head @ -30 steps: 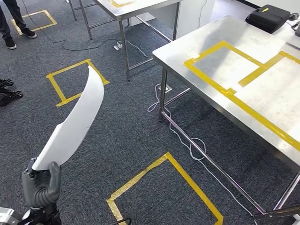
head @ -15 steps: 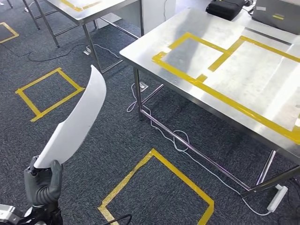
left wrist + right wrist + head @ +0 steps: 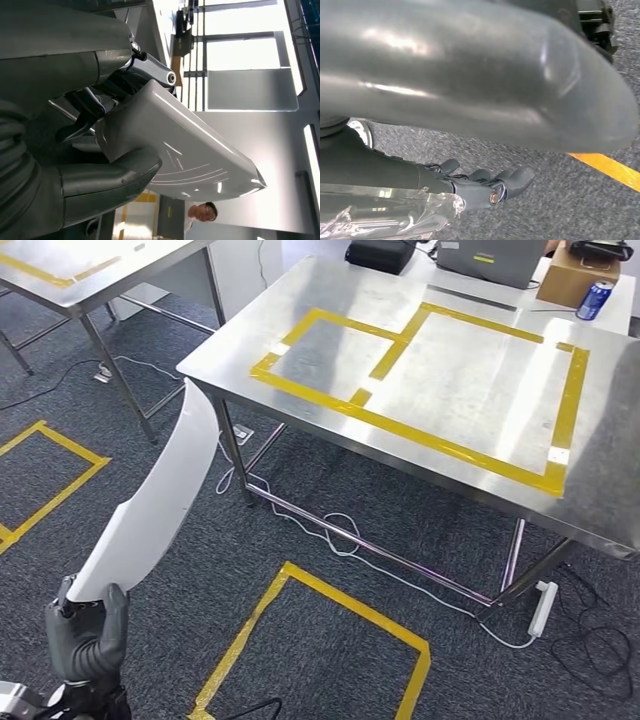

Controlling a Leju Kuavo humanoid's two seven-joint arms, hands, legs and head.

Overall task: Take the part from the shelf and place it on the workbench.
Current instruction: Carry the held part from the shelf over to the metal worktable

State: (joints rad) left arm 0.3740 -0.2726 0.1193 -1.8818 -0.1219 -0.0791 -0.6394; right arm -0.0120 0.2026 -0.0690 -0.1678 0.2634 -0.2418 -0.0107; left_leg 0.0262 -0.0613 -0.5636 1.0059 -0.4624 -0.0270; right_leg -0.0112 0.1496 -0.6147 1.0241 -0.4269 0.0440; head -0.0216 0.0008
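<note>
1. Low at the near left of the head view, the left hand gripped the white curved part by its narrow end; in the left wrist view the thumb pressed one face and the darker fingers closed on the other.
2. Up and away from those fingers, the part rose at a slant, its broad tip level with the near corner of the workbench but apart from it.
3. Over grey carpet, the right hand hung with its fingers loosely apart and nothing in them.
4. Beyond the part's tip lay the steel top with its yellow tape rectangles; farther off stood a black bag, a cardboard box and a blue can.
5. Judged from this, the carry was mid-way. Doing it well would mean closing in squarely, keeping the pinch firm since the long part levers on the fingers, lifting the tip clear of the table edge, then laying it flat inside the tape.
</note>
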